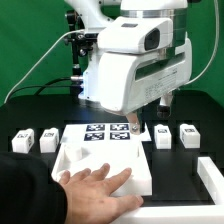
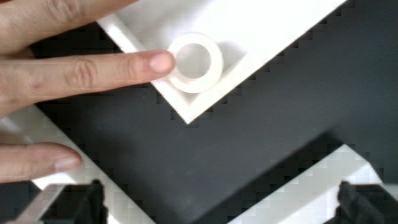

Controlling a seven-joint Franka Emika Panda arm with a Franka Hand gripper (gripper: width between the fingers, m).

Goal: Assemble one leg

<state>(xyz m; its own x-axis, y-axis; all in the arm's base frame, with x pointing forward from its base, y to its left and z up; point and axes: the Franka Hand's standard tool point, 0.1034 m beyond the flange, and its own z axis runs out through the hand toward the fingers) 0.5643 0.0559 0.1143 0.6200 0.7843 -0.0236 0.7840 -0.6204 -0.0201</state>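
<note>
The gripper (image 2: 214,208) is seen spread wide in the wrist view; its two fingertips (image 2: 64,206) are set well apart, and nothing is held between them, only the black table (image 2: 231,150) and parts of white bars being seen in the gap; in the exterior view the gripper's two fingers show below the bulky white arm (image 1: 125,70), which is lowered over the far edge of the tray (image 1: 138,160). A corner of this white tray is shown in the wrist view, with a round socket (image 2: 192,60) set into it; the corner is kept apart from the fingertips. A person's hand (image 1: 92,185) is laid flat on the tray in the exterior view; in the wrist view two of its fingers (image 2: 80,70) are seen, one of them touching the rim of the socket.

No leg is gripped; four are counted on the table in the exterior view, each with a dark marker on its face; one leg (image 1: 22,142) and a second leg (image 1: 47,140) are placed side by side to the exterior view's left of the tray; a third leg (image 1: 163,135) and a fourth leg (image 1: 188,133) are placed to the exterior view's right of it, near the arm but apart from it. The marker board (image 1: 100,135), printed with black tags, is found at the tray's far edge, beneath the arm; a further white part (image 1: 210,175) is seen at the exterior view's right, and what it is cannot be told
</note>
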